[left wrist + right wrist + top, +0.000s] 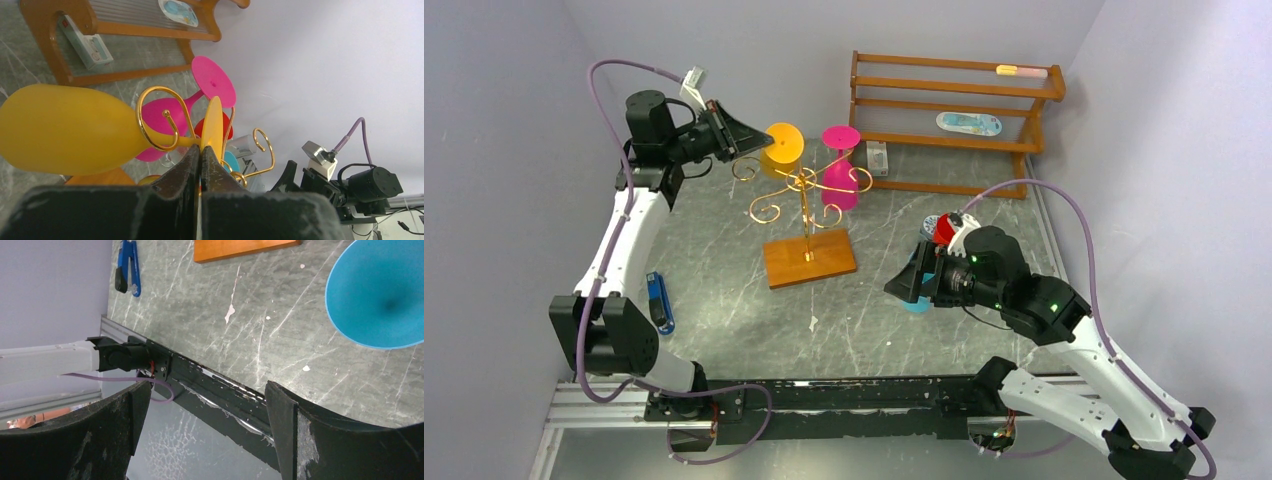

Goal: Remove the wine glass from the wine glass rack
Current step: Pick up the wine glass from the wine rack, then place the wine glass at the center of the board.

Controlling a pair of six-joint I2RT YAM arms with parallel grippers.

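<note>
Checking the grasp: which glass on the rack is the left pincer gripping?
The yellow glass: the left pincer pinches the edge of its foot, while the pink glass hangs untouched.

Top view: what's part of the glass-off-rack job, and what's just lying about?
Job: wine glass rack; yellow wine glass hung on it, its foot pinched in the shut left hand; pink wine glass, also hung there.
Lying about: wooden shelf; white box by it; blue tool; blue cup by the open right hand.

Pink glass (pixel 837 190) & shelf (pixel 924 140) crowd rack's (pixel 809 258) far side.
</note>
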